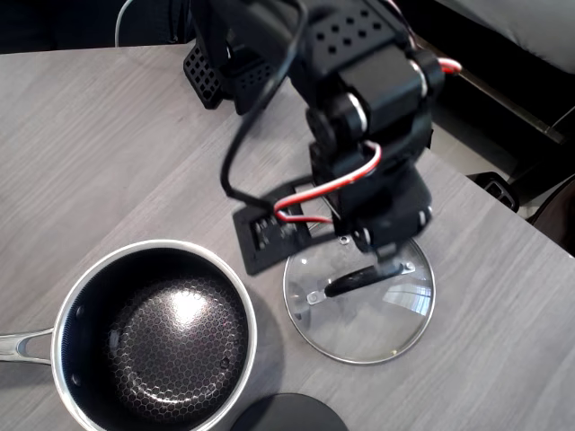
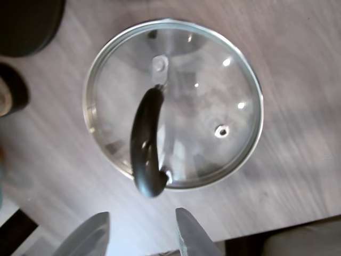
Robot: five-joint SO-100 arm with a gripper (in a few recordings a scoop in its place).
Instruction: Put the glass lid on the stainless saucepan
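Observation:
The glass lid (image 1: pixel 395 314) lies flat on the grey table to the right of centre, its black bar handle (image 1: pixel 355 280) facing up. The stainless saucepan (image 1: pixel 157 244) stands uncovered at the lower left, showing its dark honeycomb inside, with its long steel handle (image 1: pixel 22 346) pointing left. My black gripper (image 1: pixel 384 250) hangs over the lid's far edge. In the wrist view the lid (image 2: pixel 213 80) and its handle (image 2: pixel 146 138) sit just beyond my gripper (image 2: pixel 141 234), which is open above the table with nothing between its fingers (image 2: pixel 192 234).
A dark opaque round object (image 1: pixel 287 415) lies at the bottom edge between pan and lid; it also appears at the wrist view's top left (image 2: pixel 26 26). A black plate (image 1: pixel 269 238) lies flat beside the lid. The table's right edge (image 1: pixel 503 211) runs diagonally.

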